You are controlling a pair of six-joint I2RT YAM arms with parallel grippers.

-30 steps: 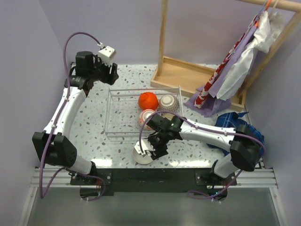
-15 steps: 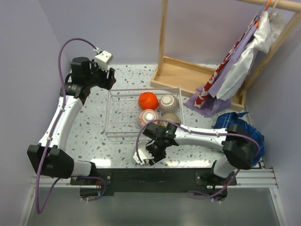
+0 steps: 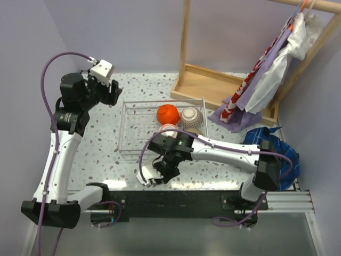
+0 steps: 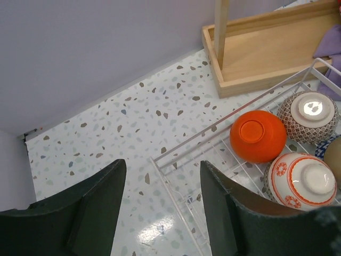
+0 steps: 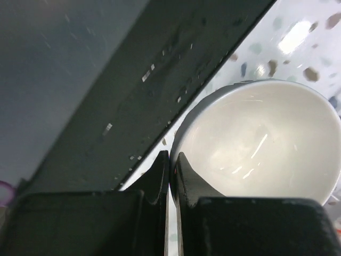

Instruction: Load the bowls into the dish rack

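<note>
A white bowl is held tilted just off the table near its front edge. My right gripper is shut on its rim; in the right wrist view the right gripper has one finger inside the white bowl and one outside. The wire dish rack holds an orange bowl, a brown-patterned bowl and a red-patterned bowl partly behind my right arm. My left gripper hangs open and empty above the dish rack's far left corner, left of the orange bowl.
A wooden frame draped with clothes stands at the back right. A blue cloth lies right of the rack. The black base rail runs just in front of the white bowl.
My right gripper has shut on the white bowl's rim and shifted left along the front edge, tipping the bowl. My left arm has drawn back to the left, still open.
</note>
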